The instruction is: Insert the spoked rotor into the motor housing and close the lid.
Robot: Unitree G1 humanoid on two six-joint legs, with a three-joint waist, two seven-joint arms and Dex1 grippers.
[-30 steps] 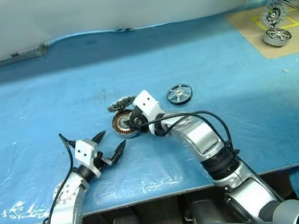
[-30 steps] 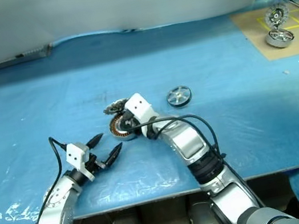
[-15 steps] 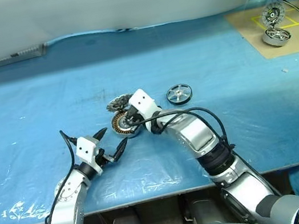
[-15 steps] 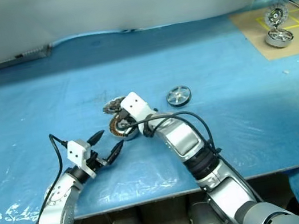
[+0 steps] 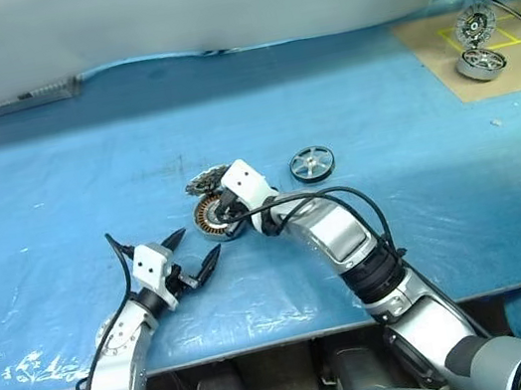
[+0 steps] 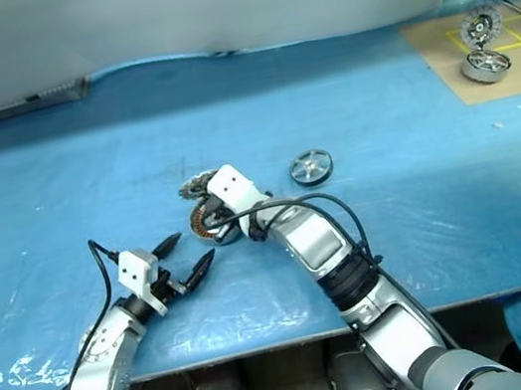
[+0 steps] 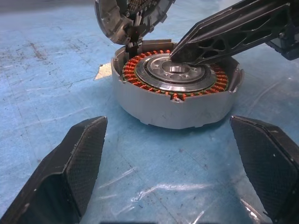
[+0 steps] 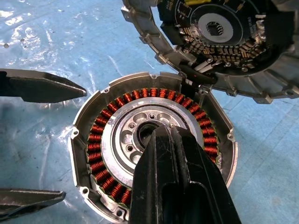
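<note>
motor housing [image 5: 212,216] sits mid counter [image 5: 54,171], lid [image 5: 207,179] flipped open at its 12 o'clock, still joined at the rim. right gripper [image 8: 161,135] has its fingers pressed together, tips on the housing's centre hub, holding nothing. spoked rotor [image 5: 313,164] lies flat at the housing's 3 o'clock, apart. left gripper [image 5: 192,249] spread wide and empty, near the housing's 7 o'clock.

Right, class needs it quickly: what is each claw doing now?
Left claw: open, holding nothing.
Right claw: closed, holding nothing, tips over the motor housing centre.
</note>
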